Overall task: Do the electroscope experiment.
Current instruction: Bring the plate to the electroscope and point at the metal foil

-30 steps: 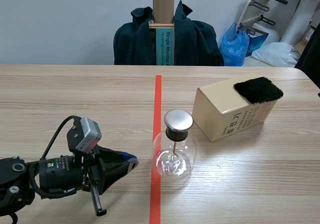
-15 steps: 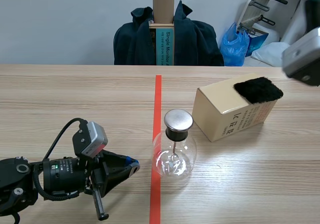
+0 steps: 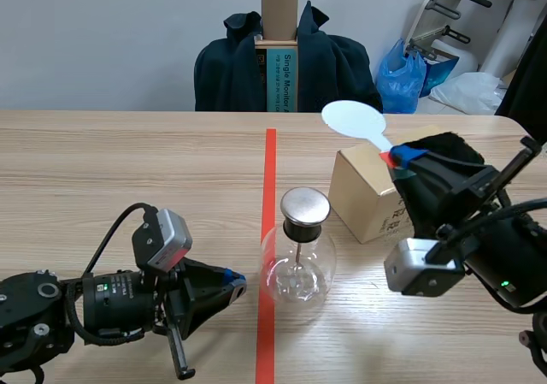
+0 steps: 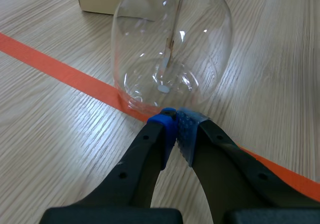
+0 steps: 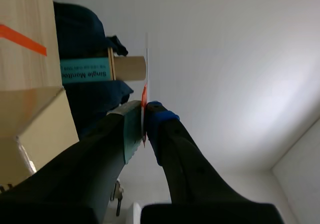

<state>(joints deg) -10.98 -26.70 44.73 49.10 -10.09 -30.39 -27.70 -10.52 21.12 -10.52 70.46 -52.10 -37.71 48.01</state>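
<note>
The wooden counter [image 3: 128,162] carries everything, split by an orange tape line [image 3: 269,157] running away from the robot. Right of the line sits a cardboard box [image 3: 363,192]. Part of its top and its right end are covered by the right arm, so the dark fuzzy cloth [image 3: 444,139] there shows only in part and is hard to tell from the black claw. The electroscope flask [image 3: 297,268] stands on the tape line near the box, upright, with a metal cap [image 3: 305,204]. It looks like thin, light, slick glass, easily tipped or cracked, so it is best steadied low on the bulb or at the neck and never squeezed. The left claw [image 3: 232,279] lies low on the counter with its pads pressed together on nothing and its tip just beside the flask's base; whether it touches the glass cannot be told. The right claw [image 3: 400,157] is clamped on the red stem of a white paddle [image 3: 355,121], held raised over the box, off to the side of the cap and apart from it. The paddle seems stiff, thin and nearly weightless, and gripping it by the stem likely leaves the disc untouched. In the right wrist view it shows only edge-on and the flask is absent. In the left wrist view the cap is cut off, and the leaf [image 4: 163,87] on the inner rod [image 4: 171,39] is too small to read.
</note>
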